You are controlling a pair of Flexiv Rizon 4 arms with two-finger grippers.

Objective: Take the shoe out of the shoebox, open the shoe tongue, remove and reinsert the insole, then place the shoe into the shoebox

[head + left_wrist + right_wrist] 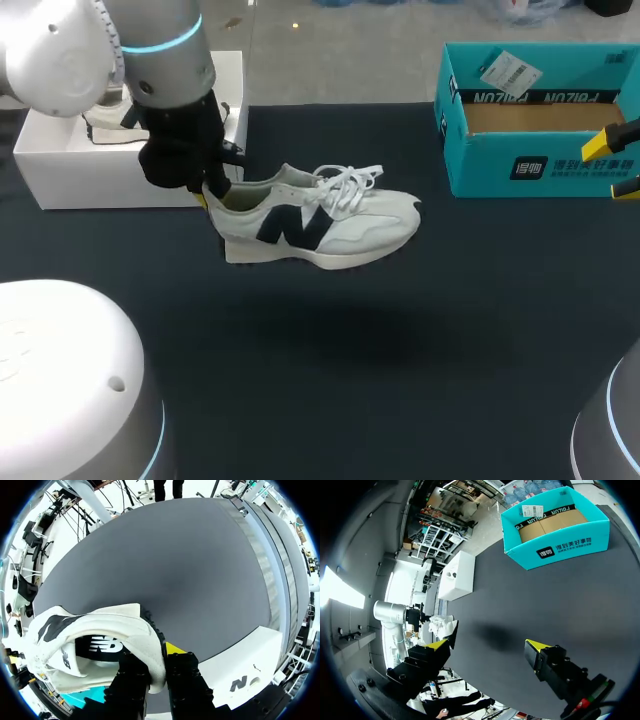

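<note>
Between the fingers of the left tool (210,195), the heel of the white shoe (320,220) is sitting pinched. One finger is reaching inside the collar, mostly hidden. The toe is pointing away from that tool, hanging clear of the dark surface (400,380). Just behind the tool the white shoebox (60,160) is resting, partly blocked from sight. Far off, the right tool (487,646) is gaping wide, holding nothing, with a teal box (555,535) lying ahead of it.

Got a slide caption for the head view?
Left arm's fingers grip a white sneaker by its heel above the dark table.
</note>
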